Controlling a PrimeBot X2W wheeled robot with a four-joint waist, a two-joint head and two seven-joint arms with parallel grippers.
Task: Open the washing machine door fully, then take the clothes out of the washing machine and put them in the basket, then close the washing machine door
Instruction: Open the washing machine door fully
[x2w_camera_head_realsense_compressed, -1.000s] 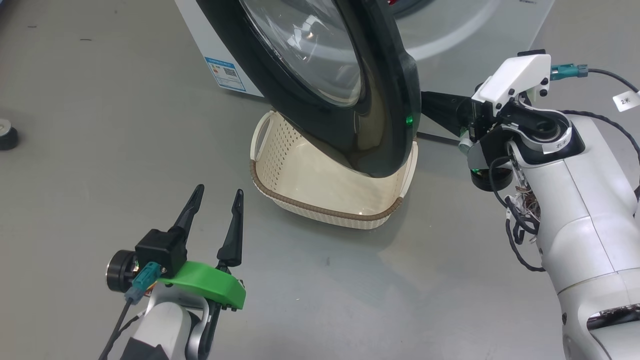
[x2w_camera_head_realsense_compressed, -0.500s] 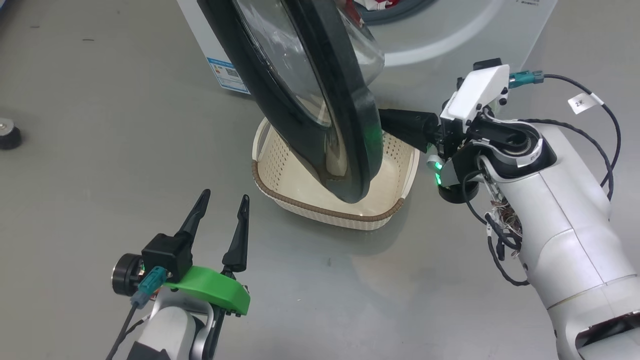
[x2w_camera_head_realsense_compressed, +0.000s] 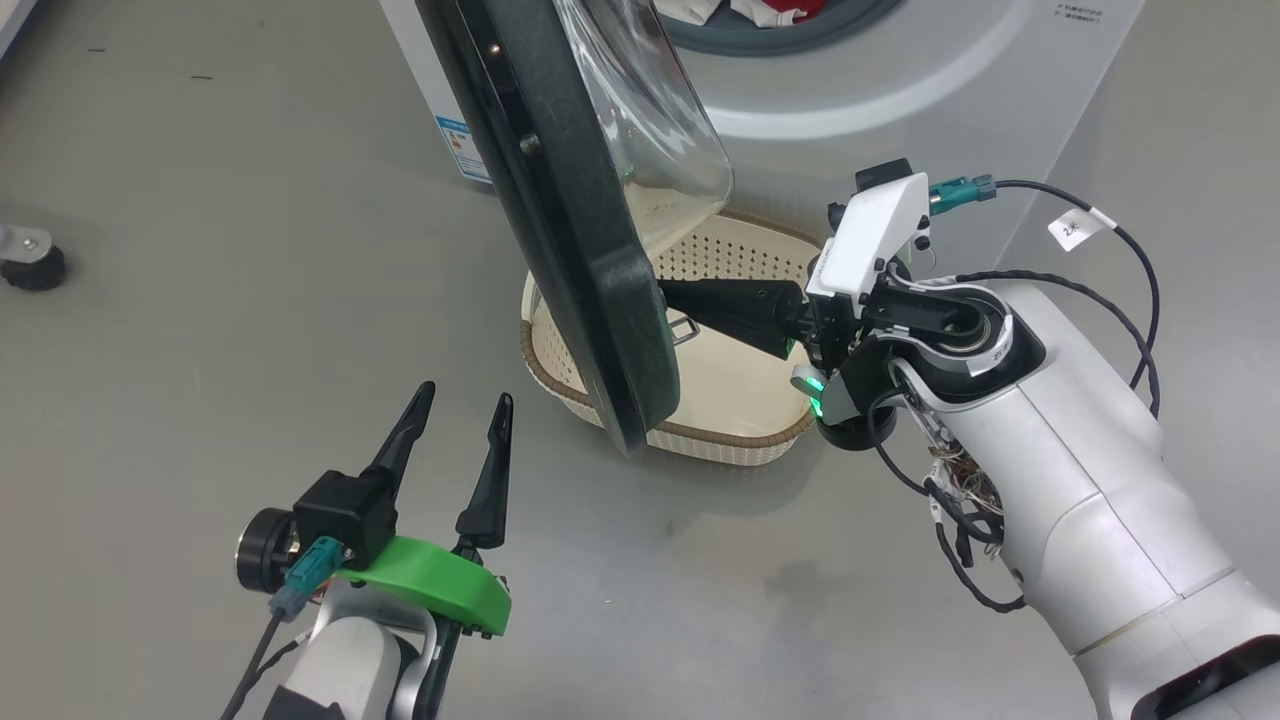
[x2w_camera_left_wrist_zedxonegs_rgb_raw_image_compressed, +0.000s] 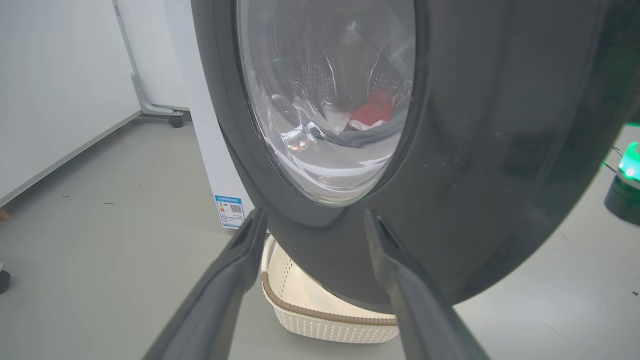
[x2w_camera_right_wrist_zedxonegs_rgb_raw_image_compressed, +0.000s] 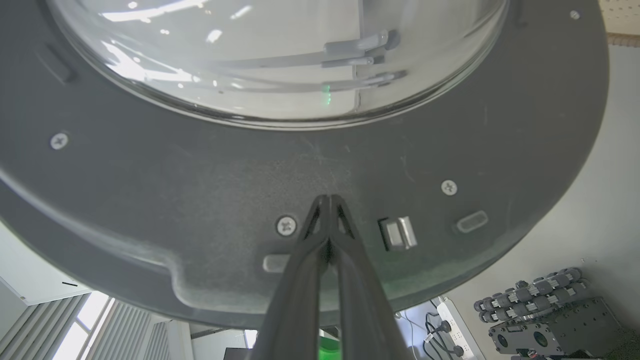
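The washing machine door (x2w_camera_head_realsense_compressed: 560, 200) stands partly swung out from the white washing machine (x2w_camera_head_realsense_compressed: 900, 90), edge-on to me, with its glass bowl (x2w_camera_head_realsense_compressed: 650, 130) facing the drum. My right gripper (x2w_camera_head_realsense_compressed: 672, 295) is shut, its tips pressed on the door's dark inner face (x2w_camera_right_wrist_zedxonegs_rgb_raw_image_compressed: 200, 200) beside a metal latch (x2w_camera_right_wrist_zedxonegs_rgb_raw_image_compressed: 397, 232). Red and white clothes (x2w_camera_head_realsense_compressed: 780, 10) lie in the drum opening and show through the glass (x2w_camera_left_wrist_zedxonegs_rgb_raw_image_compressed: 375, 107). The cream basket (x2w_camera_head_realsense_compressed: 740, 440) sits on the floor beneath the door. My left gripper (x2w_camera_head_realsense_compressed: 465, 392) stands open well above the floor, short of the door's outer rim (x2w_camera_left_wrist_zedxonegs_rgb_raw_image_compressed: 500, 150), holding nothing.
A black castor (x2w_camera_head_realsense_compressed: 30, 265) rests on the grey floor at the far left. A wheeled stand leg (x2w_camera_left_wrist_zedxonegs_rgb_raw_image_compressed: 175, 120) stands by the wall behind the machine. A blue sticker (x2w_camera_left_wrist_zedxonegs_rgb_raw_image_compressed: 230, 210) marks the machine's side. A power strip and a roller box (x2w_camera_right_wrist_zedxonegs_rgb_raw_image_compressed: 540, 320) lie beyond the door.
The door has swung further open, toward the left, with my shut right gripper following against its inner face. The head camera has shifted slightly. My left gripper has stayed open in place.
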